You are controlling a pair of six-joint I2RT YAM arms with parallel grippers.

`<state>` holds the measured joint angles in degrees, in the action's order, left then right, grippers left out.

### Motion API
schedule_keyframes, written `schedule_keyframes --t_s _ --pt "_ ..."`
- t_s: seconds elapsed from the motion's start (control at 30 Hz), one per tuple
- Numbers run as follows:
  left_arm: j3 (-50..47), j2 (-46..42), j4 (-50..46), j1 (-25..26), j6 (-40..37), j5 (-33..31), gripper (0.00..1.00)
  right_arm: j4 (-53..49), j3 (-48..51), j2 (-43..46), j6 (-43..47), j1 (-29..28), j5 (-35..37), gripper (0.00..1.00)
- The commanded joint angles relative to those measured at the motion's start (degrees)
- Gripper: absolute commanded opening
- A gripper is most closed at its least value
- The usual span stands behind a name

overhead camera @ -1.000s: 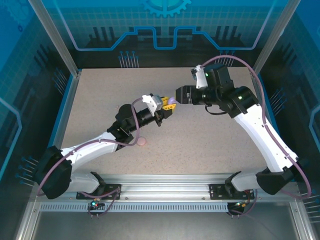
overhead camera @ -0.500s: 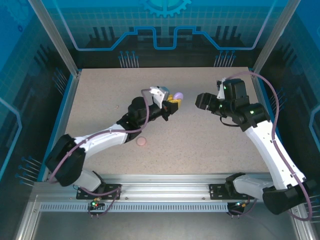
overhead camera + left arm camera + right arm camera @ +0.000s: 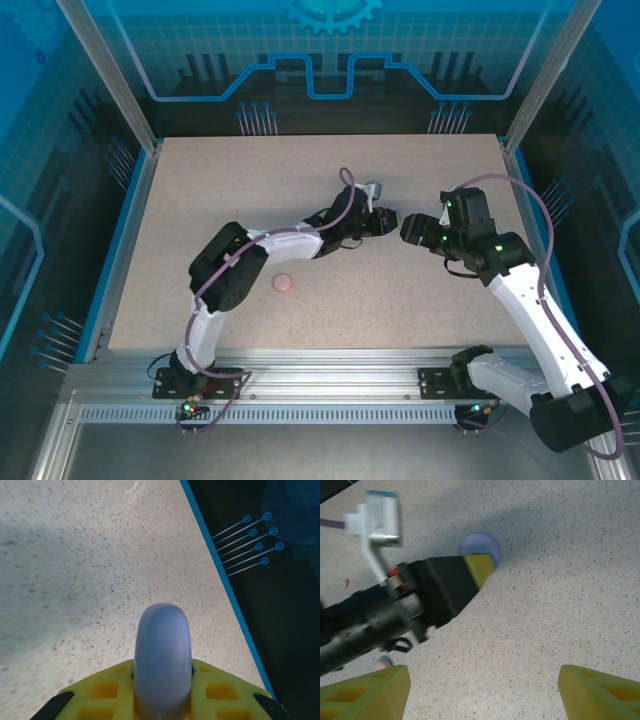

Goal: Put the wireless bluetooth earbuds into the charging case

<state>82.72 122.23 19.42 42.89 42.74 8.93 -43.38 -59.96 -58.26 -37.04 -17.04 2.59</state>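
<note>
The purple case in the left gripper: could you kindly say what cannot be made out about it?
- Left wrist: purple case seen edge-on, lower part cut off by the frame; its inside is hidden.
- Top external: too small to tell from the left gripper.
- Right wrist: blurred, partly behind that gripper's finger.

Speckled beige worktop [image 3: 420, 300] edged in blue. One small round pink case [image 3: 284, 283] lies flat on it, near the front, left of centre.

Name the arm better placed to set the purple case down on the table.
Left: the left gripper is shut on the purple case; the right gripper is open, holding nothing.
</note>
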Motion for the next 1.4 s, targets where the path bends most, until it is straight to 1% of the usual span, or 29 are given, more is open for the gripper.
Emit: schedule_keyframes --t_s 0.0,0.2,0.27,0.33,0.43,0.53,0.77,0.83,0.93,0.97,1.07,1.1,1.13,1.2,1.23,1.3,1.33,1.37 --pt "7.2 5.3 -6.0 1.3 7.1 0.9 0.0 1.8 1.4 1.1 1.9 1.0 -0.4 0.79" --pt "20.4 14.3 -19.4 1.6 10.2 0.3 0.0 3.0 2.2 1.3 2.4 1.2 -2.4 0.79" --pt "23.7 15.9 -23.9 1.7 10.2 -0.2 0.04 3.3 2.3 1.5 2.5 1.1 -2.8 0.79" --pt "26.5 17.2 -28.9 1.7 9.4 -0.7 0.1 3.5 2.2 1.7 2.6 1.1 -3.1 0.79" --pt "30.7 18.8 -35.7 1.7 8.1 -1.5 0.25 3.3 1.9 2.1 2.8 1.2 -3.3 0.79" --pt "35.6 20.6 -42.9 1.7 5.7 -1.8 0.36 2.8 1.5 2.6 3.1 1.1 -3.1 0.79" --pt "36.7 18.4 -49.0 1.7 1.4 -6.0 0.53 0.6 -0.2 5.0 3.5 1.3 -2.5 0.8" --pt "36.7 17.3 -50.4 1.6 0.0 -7.4 0.56 -0.1 -0.5 5.6 3.6 1.3 -2.2 0.81" --pt "36.1 14.7 -52.7 1.4 -2.3 -10.0 0.59 -1.0 -0.8 6.5 3.3 1.4 -2.2 0.81" --pt "35.6 13.5 -53.4 1.3 -3.1 -11.1 0.62 -1.1 -0.8 6.9 3.0 1.4 -2.1 0.81" --pt "32.2 7.9 -53.1 0.9 -5.9 -13.0 0.66 -1.9 -0.4 7.9 2.3 1.4 -2.1 0.81" --pt "30.7 5.5 -52.8 0.7 -6.9 -14.0 0.71 -2.1 -0.2 8.3 2.0 1.3 -2.1 0.81" --pt "29.2 3.3 -52.3 0.6 -7.8 -14.9 0.72 -2.2 0.0 8.6 1.8 1.3 -2.3 0.81" --pt "24.6 -2.2 -50.3 0.2 -9.4 -16.1 0.74 -2.0 0.9 9.2 1.4 1.3 -2.9 0.82" --pt "21.9 -5.2 -49.0 0.0 -10.3 -16.7 0.8 -1.4 1.6 9.4 1.3 1.3 -3.6 0.82" --pt "16.6 -11.0 -46.4 -0.4 -11.9 -17.8 0.82 -0.7 2.7 9.2 1.3 1.1 -4.7 0.85" --pt "13.8 -14.3 -45.1 -0.6 -12.8 -18.5 0.88 -0.3 3.1 8.8 1.5 0.8 -5.2 0.86" --pt "10.8 -17.4 -43.8 -0.7 -13.5 -19.3 0.91 -0.3 3.5 8.3 1.4 0.3 -5.2 0.86"
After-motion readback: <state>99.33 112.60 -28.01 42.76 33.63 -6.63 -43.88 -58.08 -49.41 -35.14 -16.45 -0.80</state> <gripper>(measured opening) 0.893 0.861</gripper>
